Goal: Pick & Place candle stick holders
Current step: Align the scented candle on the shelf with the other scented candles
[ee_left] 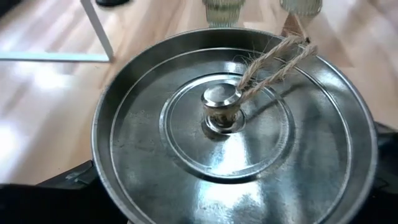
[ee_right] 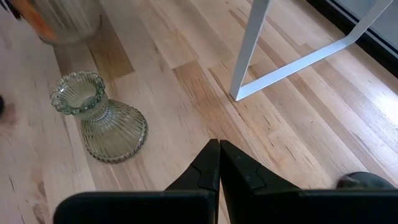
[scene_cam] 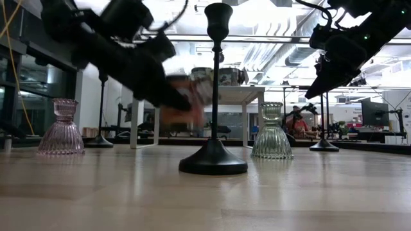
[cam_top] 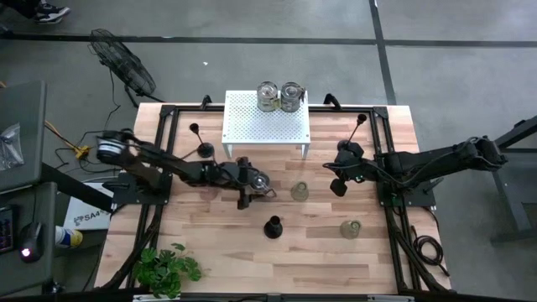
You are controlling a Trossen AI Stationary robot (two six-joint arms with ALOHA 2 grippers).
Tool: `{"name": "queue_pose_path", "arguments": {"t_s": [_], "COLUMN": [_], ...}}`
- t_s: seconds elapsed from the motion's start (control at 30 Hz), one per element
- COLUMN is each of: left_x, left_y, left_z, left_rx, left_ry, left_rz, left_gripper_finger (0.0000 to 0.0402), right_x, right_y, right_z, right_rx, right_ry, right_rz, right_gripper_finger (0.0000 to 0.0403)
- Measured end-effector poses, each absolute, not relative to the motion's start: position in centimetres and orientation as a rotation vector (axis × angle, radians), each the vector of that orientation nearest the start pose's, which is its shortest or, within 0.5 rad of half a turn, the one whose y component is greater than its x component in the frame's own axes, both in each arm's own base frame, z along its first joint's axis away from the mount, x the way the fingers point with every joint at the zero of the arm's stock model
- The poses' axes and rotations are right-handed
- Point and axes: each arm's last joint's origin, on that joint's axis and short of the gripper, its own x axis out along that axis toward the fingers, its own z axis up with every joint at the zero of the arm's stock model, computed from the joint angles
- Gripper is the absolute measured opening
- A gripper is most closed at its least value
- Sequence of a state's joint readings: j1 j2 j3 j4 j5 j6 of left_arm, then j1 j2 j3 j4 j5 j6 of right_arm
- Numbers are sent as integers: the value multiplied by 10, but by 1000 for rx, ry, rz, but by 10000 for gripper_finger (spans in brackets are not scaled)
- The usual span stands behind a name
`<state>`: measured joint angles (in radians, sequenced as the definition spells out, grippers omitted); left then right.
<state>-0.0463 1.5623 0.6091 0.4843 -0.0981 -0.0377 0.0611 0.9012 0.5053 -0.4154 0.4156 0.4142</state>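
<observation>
On the wooden bench (cam_top: 218, 252), the left gripper (cam_top: 252, 183) clasps a round glass holder with a metal lid (ee_left: 233, 134) in front of the white stand (cam_top: 267, 126), while the right gripper (ee_right: 219, 163), fingers pressed together, hovers near a greenish glass holder (ee_right: 99, 121).

Silvery metal lid (ee_left: 233, 134) with tan twine (ee_left: 273, 59); ribbed greenish glass holder (ee_right: 99, 121) beside the white perforated stand (cam_top: 266, 126); pink ribbed holder (scene_cam: 61, 128); black stemmed holder (scene_cam: 214, 128).
</observation>
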Motion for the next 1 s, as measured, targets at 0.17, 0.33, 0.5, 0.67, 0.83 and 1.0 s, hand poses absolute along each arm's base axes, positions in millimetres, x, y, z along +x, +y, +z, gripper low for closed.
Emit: {"name": "queue_pose_path", "arguments": {"t_s": [0.17, 0.33, 0.5, 0.67, 0.83, 1.0], "left_x": [278, 258, 239, 235, 240, 237], "left_y": [-10, -8, -4, 4, 36, 87], "left_z": [186, 217, 247, 282, 312, 319], "left_rx": [-34, -38, 34, 146, 230, 198], "left_ry": [456, 398, 285, 258, 296, 334], "left_rz": [68, 102, 208, 305, 363, 394], "left_gripper_finger": [359, 359, 359, 360, 360, 361], "right_x": [170, 170, 171, 171, 172, 172], "right_y": [-1, -1, -1, -2, -6, -10], "right_z": [203, 203, 203, 204, 204, 205], "right_rx": [195, 194, 194, 194, 179, 179], "right_ry": [710, 712, 708, 698, 692, 689], "right_rz": [-491, -492, -492, -498, -502, -524], "right_gripper_finger": [2, 2, 2, 2, 2, 2]}}
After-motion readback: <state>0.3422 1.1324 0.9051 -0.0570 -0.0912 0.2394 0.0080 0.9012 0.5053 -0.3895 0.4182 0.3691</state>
